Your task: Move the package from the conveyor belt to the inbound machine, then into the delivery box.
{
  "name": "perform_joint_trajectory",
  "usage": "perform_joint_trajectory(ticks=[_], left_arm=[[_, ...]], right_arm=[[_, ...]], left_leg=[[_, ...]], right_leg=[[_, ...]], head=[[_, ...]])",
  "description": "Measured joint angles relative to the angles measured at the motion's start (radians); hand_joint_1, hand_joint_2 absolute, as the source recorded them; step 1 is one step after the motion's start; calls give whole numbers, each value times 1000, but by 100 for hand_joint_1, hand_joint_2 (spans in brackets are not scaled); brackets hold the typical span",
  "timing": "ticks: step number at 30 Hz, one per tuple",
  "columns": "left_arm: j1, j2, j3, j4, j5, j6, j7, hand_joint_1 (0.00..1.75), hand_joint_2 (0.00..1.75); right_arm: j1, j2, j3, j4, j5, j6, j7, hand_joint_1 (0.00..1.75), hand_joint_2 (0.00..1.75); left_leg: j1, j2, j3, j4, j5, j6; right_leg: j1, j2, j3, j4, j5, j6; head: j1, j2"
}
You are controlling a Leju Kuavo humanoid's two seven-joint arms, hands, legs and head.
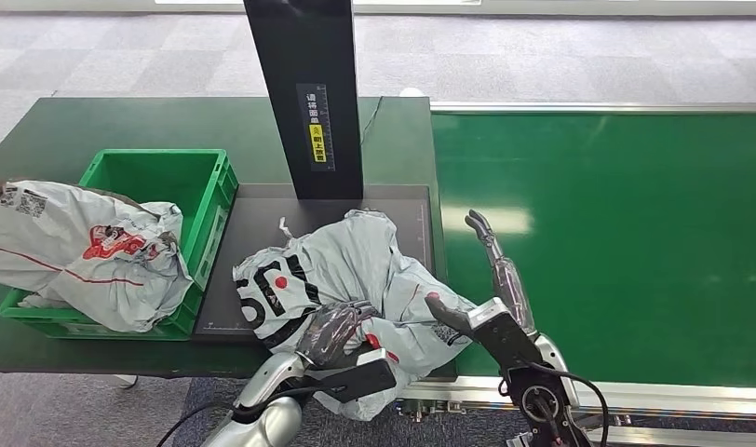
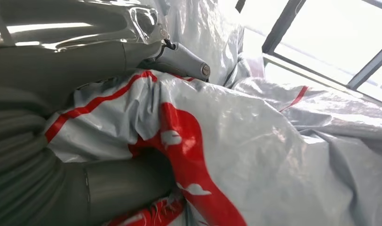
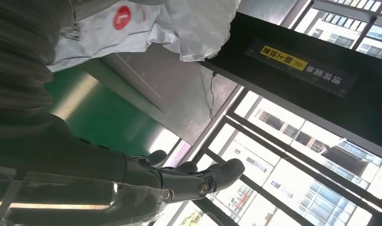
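The package (image 1: 356,270), a crumpled grey plastic mailer with red and black print, lies on the black plate (image 1: 263,219) of the inbound machine and overhangs its near edge. My left hand (image 1: 337,337) grips the package's near edge. In the left wrist view a fold of the package (image 2: 255,141) sits between the thumb and the fingers (image 2: 179,59). My right hand (image 1: 495,289) stands at the package's right side over the edge of the green conveyor belt (image 1: 616,242). Its fingers (image 3: 212,176) are stretched out and hold nothing.
The machine's black column (image 1: 304,93) rises behind the plate. A green delivery box (image 1: 160,177) sits left of the plate, with another grey package (image 1: 86,251) heaped over its near left part. A dark green table (image 1: 95,130) carries the box and the machine.
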Motion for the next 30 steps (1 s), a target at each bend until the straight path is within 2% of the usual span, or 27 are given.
perform_joint_trajectory(ticks=[5,13,25,27,30], left_arm=[[48,2,46,-119,88,196,-116,175,175],[82,10,73,-236,101,208,-121,175,175],[93,11,78,-268,103,210,-122,175,175],[97,11,80,-272,115,237,-140,175,175],[107,13,96,-307,160,354,-209,175,175]], right_arm=[[36,-2,-21,-34,-2,-4,0,0,175],[56,-7,-36,-61,-3,-4,0,0,175],[61,-8,-42,-69,-2,-4,0,0,175],[61,-8,-42,-69,-4,-4,0,0,175],[63,-10,-42,-69,-13,-5,-3,0,175]], left_leg=[[0,0,-2,0,0,0],[0,0,-3,0,0,0],[0,0,-3,0,0,0],[0,0,-3,0,0,0],[0,0,-3,0,0,0]], right_leg=[[0,0,-3,0,0,0],[0,0,-3,0,0,0],[0,0,-3,0,0,0],[0,0,-3,0,0,0],[0,1,-3,0,0,0]], head=[[0,0],[0,0],[0,0],[0,0],[0,0]])
